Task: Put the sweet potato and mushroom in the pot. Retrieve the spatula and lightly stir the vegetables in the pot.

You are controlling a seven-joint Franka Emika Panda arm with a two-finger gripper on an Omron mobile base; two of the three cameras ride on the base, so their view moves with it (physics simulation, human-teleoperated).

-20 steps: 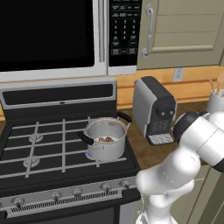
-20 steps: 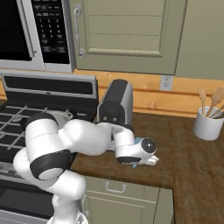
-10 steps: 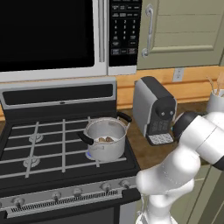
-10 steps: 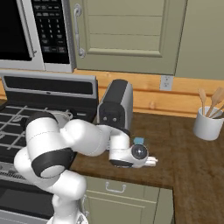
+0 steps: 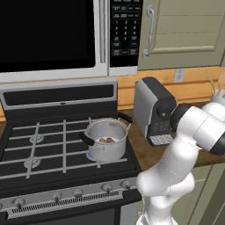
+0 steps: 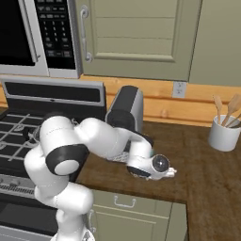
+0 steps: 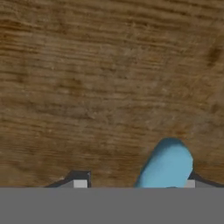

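The steel pot (image 5: pixel 106 151) stands on the stove's front right burner, and brown vegetable pieces (image 5: pixel 105 140) lie inside it. My gripper (image 6: pixel 168 173) hangs low over the wooden counter, right of the stove. In the hand view my gripper (image 7: pixel 134 183) is open, its dark fingertips (image 7: pixel 79 179) spread wide. A light blue spatula end (image 7: pixel 168 164) lies on the counter between them, close to the right fingertip. The rest of the spatula is hidden below the frame.
A grey coffee machine (image 5: pixel 154 110) stands on the counter between the stove (image 5: pixel 44 145) and my arm. A white utensil cup (image 6: pixel 225 134) with wooden tools sits at the back right. A microwave (image 5: pixel 52 37) and cabinets hang above.
My hand has shifted and turned slightly, staying low over the counter. The pot and its contents have not moved.
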